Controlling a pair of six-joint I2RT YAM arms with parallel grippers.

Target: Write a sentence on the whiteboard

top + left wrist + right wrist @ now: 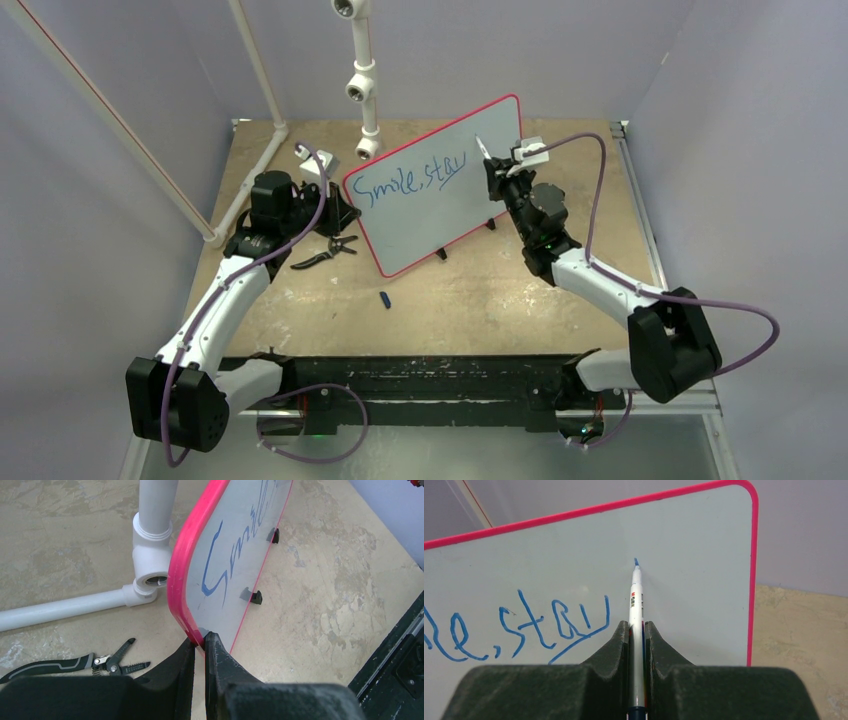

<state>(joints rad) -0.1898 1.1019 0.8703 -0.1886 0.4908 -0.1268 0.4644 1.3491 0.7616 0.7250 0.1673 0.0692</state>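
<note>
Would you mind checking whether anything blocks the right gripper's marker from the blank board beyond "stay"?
Nothing visible does: the marker in the right gripper points straight at bare whiteboard right of the sentence, nothing between.

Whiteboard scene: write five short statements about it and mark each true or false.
1. The left gripper pinches the edge of the pale, red-framed rectangular whiteboard. True.
2. The right gripper holds a black eraser. False: it holds a white-barrelled, blue-tipped marker.
3. The blue handwriting reads "Smile, stay". True.
4. The whiteboard lies flat. False: it stands upright on small black feet.
5. Black-handled pliers lie on the tan wooden table. True.
</note>
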